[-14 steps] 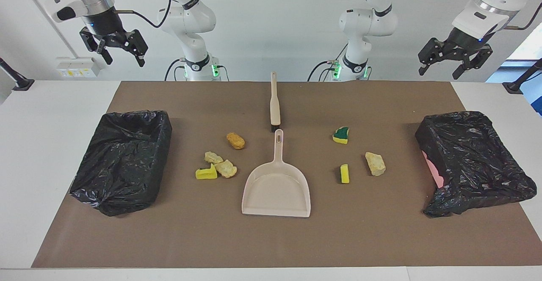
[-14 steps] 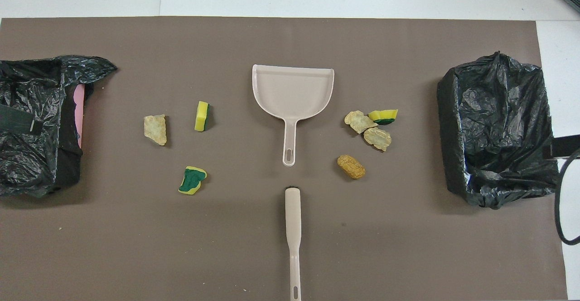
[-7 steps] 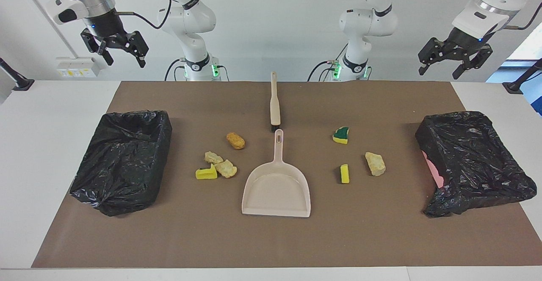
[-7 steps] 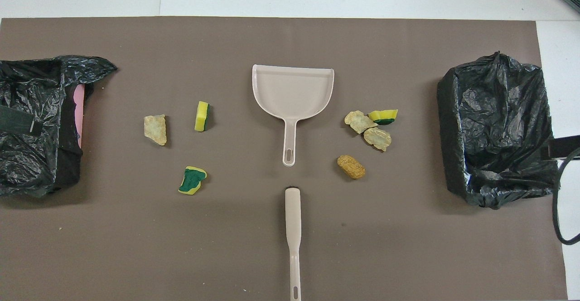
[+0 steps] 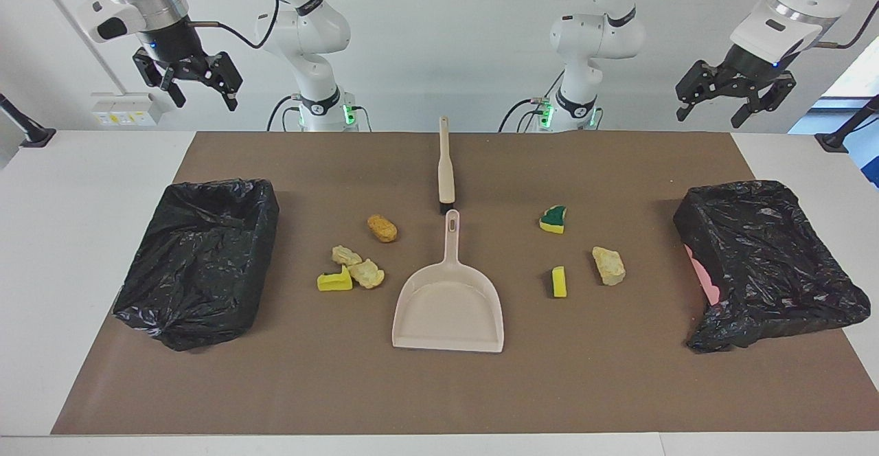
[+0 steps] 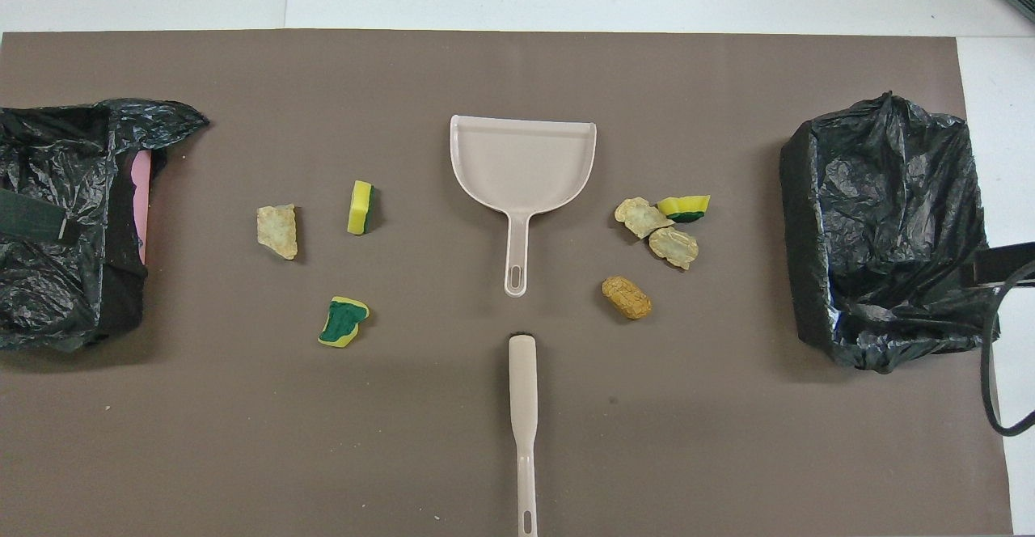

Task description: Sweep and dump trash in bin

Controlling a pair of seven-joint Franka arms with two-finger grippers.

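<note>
Both grippers hung high in the air when I checked. Going across the facing view, the right gripper (image 5: 198, 84) hung with fingers spread and nothing between them, above the table's robot-side edge toward the right arm's end. I saw the left gripper (image 5: 733, 95) likewise spread and empty, above the same edge at the left arm's end.

Under them I had a brown mat (image 5: 618, 387) covering most of the white table (image 5: 69, 188), with a wide bare strip along the edge farthest from the robots and bare mat between each bin and the scraps.

At the right arm's end sat a bin lined with a black bag (image 5: 202, 257), its mouth open upward; I could make out nothing inside but crumpled plastic. The second black-bagged bin (image 5: 769, 264) stood at the left arm's end, a pink patch showing where the bag had slipped.

The trash lay on the mat in two groups flanking the dustpan (image 5: 448, 312). Toward the right arm's end I saw an orange-brown lump (image 5: 382, 228), then two pale foam chunks (image 5: 357, 265) touching each other, with a yellow sponge piece (image 5: 334, 281) against them. The brush (image 5: 446, 167) lay in line with the dustpan's handle, nearer the robots. Toward the left arm's end lay a green-topped sponge scrap (image 5: 553, 219), a small yellow sponge block (image 5: 559, 281) and a pale foam chunk (image 5: 608, 265), each apart.
</note>
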